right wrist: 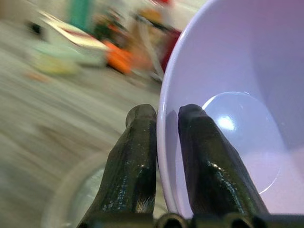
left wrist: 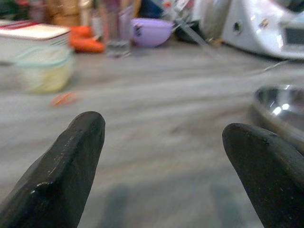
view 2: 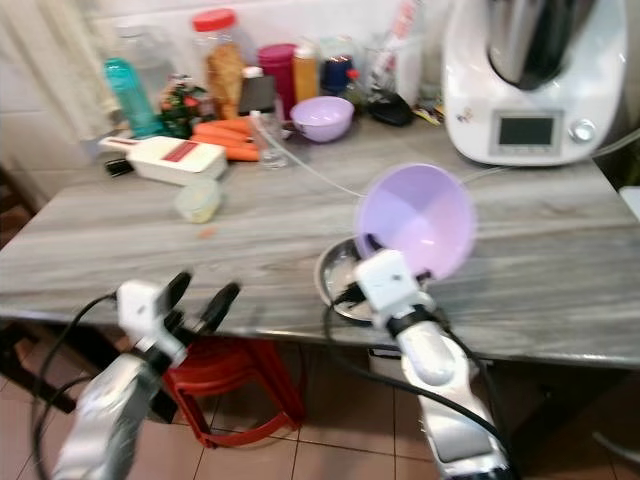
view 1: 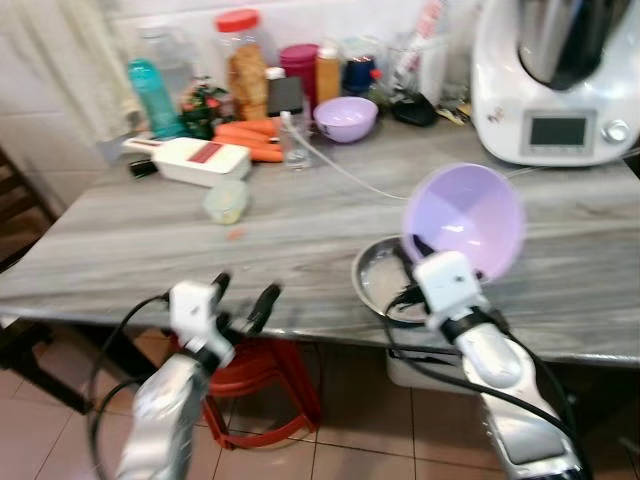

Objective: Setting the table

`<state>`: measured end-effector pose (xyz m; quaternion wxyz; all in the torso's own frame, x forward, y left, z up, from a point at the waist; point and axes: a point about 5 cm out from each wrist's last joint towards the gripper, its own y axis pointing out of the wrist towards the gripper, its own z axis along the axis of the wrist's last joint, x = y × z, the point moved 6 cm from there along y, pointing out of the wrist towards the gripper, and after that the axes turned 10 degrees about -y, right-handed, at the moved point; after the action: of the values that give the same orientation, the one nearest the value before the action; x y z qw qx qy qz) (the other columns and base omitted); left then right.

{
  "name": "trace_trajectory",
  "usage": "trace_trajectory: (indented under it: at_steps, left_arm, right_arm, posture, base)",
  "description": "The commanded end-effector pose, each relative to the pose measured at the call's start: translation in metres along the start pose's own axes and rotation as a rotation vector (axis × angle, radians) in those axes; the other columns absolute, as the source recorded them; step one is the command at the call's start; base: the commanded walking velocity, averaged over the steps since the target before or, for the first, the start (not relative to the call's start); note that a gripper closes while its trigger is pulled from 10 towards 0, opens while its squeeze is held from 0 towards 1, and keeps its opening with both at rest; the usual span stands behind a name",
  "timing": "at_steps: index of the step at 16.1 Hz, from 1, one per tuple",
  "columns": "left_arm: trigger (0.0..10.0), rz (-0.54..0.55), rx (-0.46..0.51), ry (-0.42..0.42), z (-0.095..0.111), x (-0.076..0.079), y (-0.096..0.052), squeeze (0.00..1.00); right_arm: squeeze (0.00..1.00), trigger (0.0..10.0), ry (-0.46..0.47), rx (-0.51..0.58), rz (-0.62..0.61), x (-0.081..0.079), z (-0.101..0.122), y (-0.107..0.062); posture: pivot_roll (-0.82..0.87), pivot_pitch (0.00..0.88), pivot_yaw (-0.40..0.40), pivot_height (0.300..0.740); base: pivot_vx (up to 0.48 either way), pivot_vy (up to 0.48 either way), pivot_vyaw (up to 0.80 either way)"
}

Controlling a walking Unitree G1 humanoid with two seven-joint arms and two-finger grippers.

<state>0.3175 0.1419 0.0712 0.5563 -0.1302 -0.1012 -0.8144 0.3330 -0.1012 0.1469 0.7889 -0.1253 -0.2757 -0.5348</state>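
Above the metal bowl, the right end effector pinches a lilac bowl's rim; left end effector spread wide.

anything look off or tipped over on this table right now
Yes: the lavender bowl is tilted up on its side, its opening facing the camera, pinched by its rim in the right end effector above the metal bowl at the table's front edge. A small orange scrap lies loose on the tabletop.
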Motion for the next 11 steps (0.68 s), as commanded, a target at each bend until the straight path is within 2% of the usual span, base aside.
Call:
trace_trajectory:
  at_steps: [1,3,6,8,9,11]
  left_arm:
    - [10.0,-0.014,0.010,0.029,0.008,-0.001,-0.004,0.00]
    - [10.0,-0.036,-0.003,0.040,0.006,0.002,-0.011,0.00]
    - [10.0,-0.077,-0.011,0.051,0.007,0.008,-0.016,0.00]
    - [10.0,-0.094,-0.020,0.052,0.006,0.011,-0.020,0.00]
    - [10.0,-0.094,-0.020,0.052,0.006,0.012,-0.021,0.00]
    - [10.0,-0.094,-0.021,0.056,0.007,0.012,-0.022,0.00]
  right_arm:
    - [0.00,10.0,-0.011,0.064,0.053,-0.006,0.014,0.007]
    - [0.00,10.0,-0.028,0.099,0.145,-0.012,0.017,0.014]
    - [0.00,10.0,-0.041,0.112,0.218,-0.014,0.013,0.028]
    - [0.00,10.0,-0.023,0.093,0.285,-0.018,0.007,0.043]
    - [0.00,10.0,-0.047,0.077,0.305,-0.019,0.003,0.048]
    - [0.00,10.0,-0.003,0.064,0.360,-0.026,-0.001,0.057]
  posture:
    - [-0.09,0.000,0.119,0.740]
    - [-0.08,0.001,0.117,0.740]
    - [-0.07,0.015,0.115,0.740]
    - [-0.06,0.023,0.115,0.740]
    - [-0.06,0.026,0.114,0.740]
    - [-0.05,0.029,0.111,0.740]
  base:
    - [0.000,0.000,0.00]
    - [0.000,0.000,0.00]
    - [0.000,0.000,0.00]
    - [0.000,0.000,0.00]
    - [0.000,0.000,0.00]
    - [0.000,0.000,0.00]
